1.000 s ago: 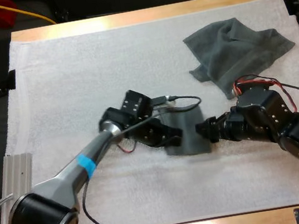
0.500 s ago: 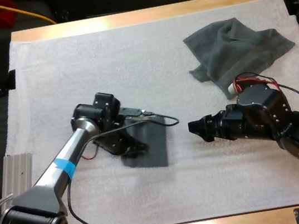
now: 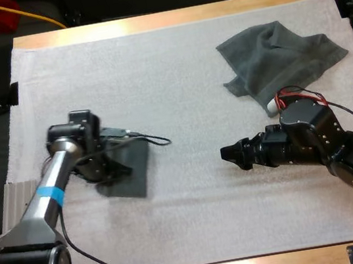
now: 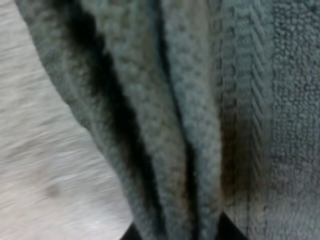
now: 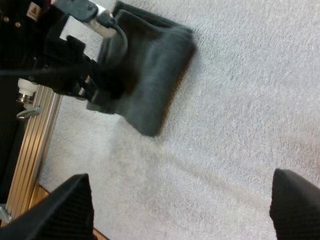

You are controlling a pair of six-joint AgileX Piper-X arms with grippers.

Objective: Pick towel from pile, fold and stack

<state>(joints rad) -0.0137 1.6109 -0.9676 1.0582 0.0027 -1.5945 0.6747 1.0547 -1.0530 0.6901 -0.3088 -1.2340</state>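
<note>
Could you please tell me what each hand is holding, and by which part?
The left hand grips the folded dark grey-green towel by its layered edge; the right hand is open, holding nothing.

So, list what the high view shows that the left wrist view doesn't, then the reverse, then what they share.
High view adds the crumpled towel at the white mat's far right and the right gripper, open over bare mat. Left wrist view adds the folded towel's layered edges, pinched by the left gripper. Shared: that folded towel and the white mat.
</note>
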